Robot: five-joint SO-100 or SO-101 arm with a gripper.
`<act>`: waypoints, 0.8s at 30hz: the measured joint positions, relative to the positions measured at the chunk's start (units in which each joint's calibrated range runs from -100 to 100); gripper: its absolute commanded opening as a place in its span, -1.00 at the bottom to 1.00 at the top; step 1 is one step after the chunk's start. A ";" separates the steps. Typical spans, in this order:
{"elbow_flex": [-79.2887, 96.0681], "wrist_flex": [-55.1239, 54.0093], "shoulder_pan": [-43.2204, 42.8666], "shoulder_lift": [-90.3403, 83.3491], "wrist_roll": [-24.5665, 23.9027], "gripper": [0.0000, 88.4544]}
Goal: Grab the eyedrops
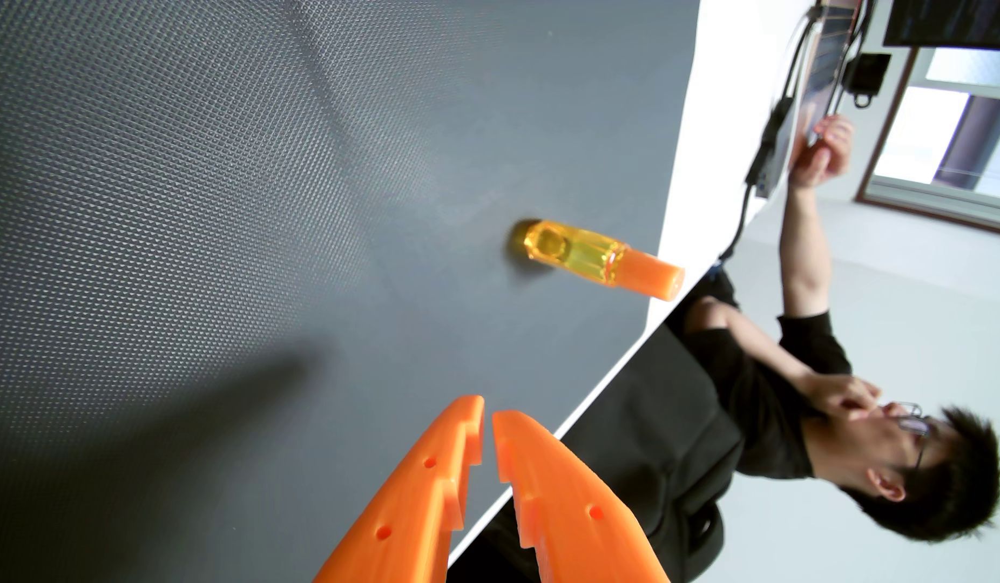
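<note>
In the wrist view, which lies on its side, the eyedrops (593,260) are a small clear yellow bottle with an orange cap, standing on the dark grey mat (234,196) near its edge. My orange gripper (488,415) enters from the bottom edge, its two toothed fingers (430,493) nearly together with only a narrow slit at the tips and nothing between them. The gripper is well apart from the bottle, which sits above and to the right of the tips in the picture.
The mat ends at a white table edge (705,112) on the right. Beyond it a person (795,392) in a black shirt sits close to the table, one hand (823,151) raised toward cables and a screen (946,22).
</note>
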 measured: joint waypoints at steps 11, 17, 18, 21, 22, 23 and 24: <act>0.00 0.00 0.00 0.00 0.00 -0.97; 0.00 0.00 0.00 0.00 0.00 -0.97; 0.00 0.00 0.00 0.00 0.00 -0.97; 0.00 0.00 0.00 0.00 0.00 -0.97; 0.00 0.00 0.00 0.00 0.00 -0.97; 0.00 0.00 0.00 0.00 -0.05 -0.97; 0.09 0.00 0.30 0.00 -0.05 -0.97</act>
